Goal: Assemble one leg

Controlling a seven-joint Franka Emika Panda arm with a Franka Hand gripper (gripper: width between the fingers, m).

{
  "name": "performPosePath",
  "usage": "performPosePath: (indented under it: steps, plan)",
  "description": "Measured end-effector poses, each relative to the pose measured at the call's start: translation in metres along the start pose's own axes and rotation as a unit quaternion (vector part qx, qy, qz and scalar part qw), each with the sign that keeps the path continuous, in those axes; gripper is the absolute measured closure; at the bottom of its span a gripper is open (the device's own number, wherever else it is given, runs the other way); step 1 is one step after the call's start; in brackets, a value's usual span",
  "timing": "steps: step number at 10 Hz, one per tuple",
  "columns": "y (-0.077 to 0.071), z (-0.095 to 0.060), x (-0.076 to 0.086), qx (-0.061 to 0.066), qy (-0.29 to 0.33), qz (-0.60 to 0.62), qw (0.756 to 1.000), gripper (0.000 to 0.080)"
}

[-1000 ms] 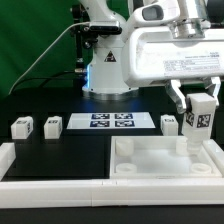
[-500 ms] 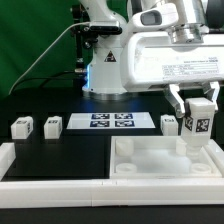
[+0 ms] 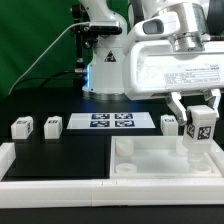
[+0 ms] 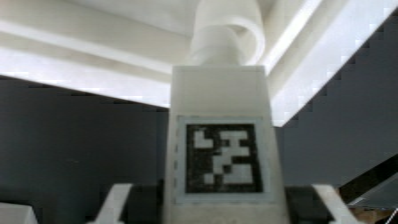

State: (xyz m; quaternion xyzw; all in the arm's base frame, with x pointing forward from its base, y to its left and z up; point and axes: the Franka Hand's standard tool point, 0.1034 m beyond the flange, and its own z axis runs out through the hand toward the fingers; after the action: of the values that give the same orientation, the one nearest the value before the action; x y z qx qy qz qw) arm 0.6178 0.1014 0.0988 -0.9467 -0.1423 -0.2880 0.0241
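Grasping leg upright, end effector clenched on it; black-and-white tag faces wrist camera; arm housing print unreadable.

The black table bears three small white tagged plastic cuboid legs, the flat white marker board and a large white square tray-like piece.

The arm runs out past the exterior view's top edge, and the tray just fits inside that view's right edge. Near the worktop's far edge, a loose leg is partly covered by a finger of the gripper. Whether the held leg touches the tray cannot be told. The wrist view is blurred, and its edge cuts off the held leg.
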Motion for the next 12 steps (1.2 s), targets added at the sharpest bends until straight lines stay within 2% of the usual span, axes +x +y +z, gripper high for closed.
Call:
performPosePath:
  steps: [6,12]
  plan:
    - [-0.005,0.007,0.000,0.001,0.007,-0.002,1.000,0.0506]
    - [-0.007,0.016,-0.012,0.000,0.009,-0.001,1.000,0.0506]
